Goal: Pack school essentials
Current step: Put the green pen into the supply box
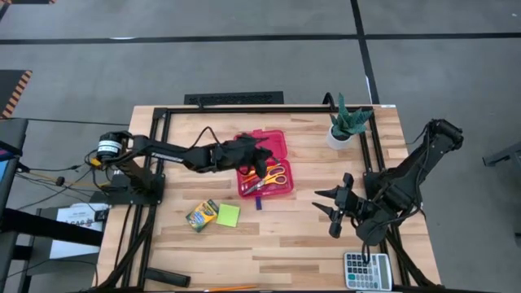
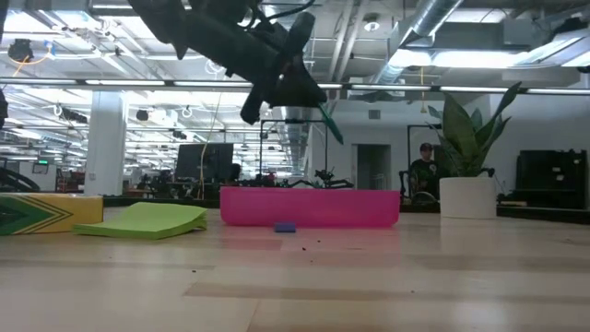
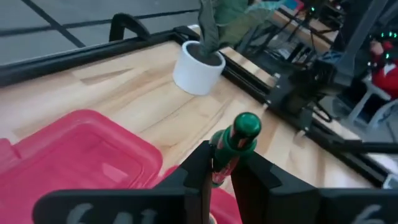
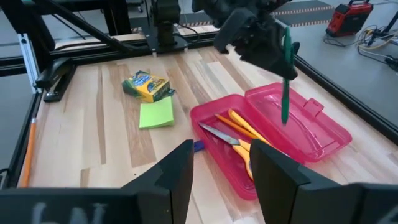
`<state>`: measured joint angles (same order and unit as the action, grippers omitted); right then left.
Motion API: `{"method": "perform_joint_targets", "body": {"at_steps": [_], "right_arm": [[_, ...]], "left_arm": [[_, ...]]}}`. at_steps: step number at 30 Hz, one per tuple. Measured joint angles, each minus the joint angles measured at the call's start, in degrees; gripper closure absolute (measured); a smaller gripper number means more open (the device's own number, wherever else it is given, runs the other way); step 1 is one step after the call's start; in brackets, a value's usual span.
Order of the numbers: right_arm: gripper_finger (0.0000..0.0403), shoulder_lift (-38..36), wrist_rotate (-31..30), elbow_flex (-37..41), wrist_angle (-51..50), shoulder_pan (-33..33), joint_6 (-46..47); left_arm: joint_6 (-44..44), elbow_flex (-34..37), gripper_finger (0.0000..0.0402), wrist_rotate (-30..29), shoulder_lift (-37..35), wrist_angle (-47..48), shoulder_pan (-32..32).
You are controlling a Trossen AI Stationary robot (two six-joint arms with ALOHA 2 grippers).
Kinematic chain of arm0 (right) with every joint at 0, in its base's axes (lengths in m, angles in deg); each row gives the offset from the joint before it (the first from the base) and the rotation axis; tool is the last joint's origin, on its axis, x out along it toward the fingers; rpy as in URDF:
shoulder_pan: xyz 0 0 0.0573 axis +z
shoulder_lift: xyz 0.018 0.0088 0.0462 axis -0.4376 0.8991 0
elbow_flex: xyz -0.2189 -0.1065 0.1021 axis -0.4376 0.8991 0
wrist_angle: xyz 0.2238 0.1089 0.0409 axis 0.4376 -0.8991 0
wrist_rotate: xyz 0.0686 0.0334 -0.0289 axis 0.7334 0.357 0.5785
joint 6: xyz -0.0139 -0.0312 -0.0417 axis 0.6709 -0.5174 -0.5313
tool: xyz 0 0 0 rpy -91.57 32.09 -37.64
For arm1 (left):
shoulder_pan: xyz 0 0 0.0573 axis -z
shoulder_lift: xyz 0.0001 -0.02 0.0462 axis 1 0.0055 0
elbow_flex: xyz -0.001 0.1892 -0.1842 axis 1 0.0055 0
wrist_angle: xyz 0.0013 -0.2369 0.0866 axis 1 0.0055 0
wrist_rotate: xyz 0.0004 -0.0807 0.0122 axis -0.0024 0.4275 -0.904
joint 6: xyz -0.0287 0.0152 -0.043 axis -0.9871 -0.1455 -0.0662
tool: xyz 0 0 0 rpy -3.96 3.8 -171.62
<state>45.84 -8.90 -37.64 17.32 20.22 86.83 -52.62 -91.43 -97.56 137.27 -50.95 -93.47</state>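
Green pen [image 4: 286, 74] pinched upright in left claw [image 4: 261, 43], above pink case [image 4: 311, 134].

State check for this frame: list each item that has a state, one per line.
pink case: open, lid flat
scissors: in case
green pen: held above case
left claw: shut on green pen
right claw: open, empty
crayon box: on table
sticky-note pad: on table

Two dark jointed arms; black cabling, matte fingers.
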Motion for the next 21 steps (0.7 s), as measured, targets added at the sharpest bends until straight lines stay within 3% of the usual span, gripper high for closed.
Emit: {"method": "perform_joint_targets", "body": {"at_steps": [5, 12, 21], "right_arm": [[0.0242, 0.0, 0.0, 0.0, 0.0, 0.0, 0.0], [0.0242, 0.0, 0.1, 0.0, -0.1, 0.0, 0.0], [0.0245, 0.0, 0.1, 0.0, -0.1, 0.0, -0.1]], "left_arm": [[4.7, 0.0, 0.0363, -0.4, 0.0, 2.1, 0.1], [6.6, -2.3, 0.0374, 7.1, -0.6, 21.3, 0.8], [14.2, -10.9, 0.0368, 2.2, -0.1, 45.0, 3.1]]}}
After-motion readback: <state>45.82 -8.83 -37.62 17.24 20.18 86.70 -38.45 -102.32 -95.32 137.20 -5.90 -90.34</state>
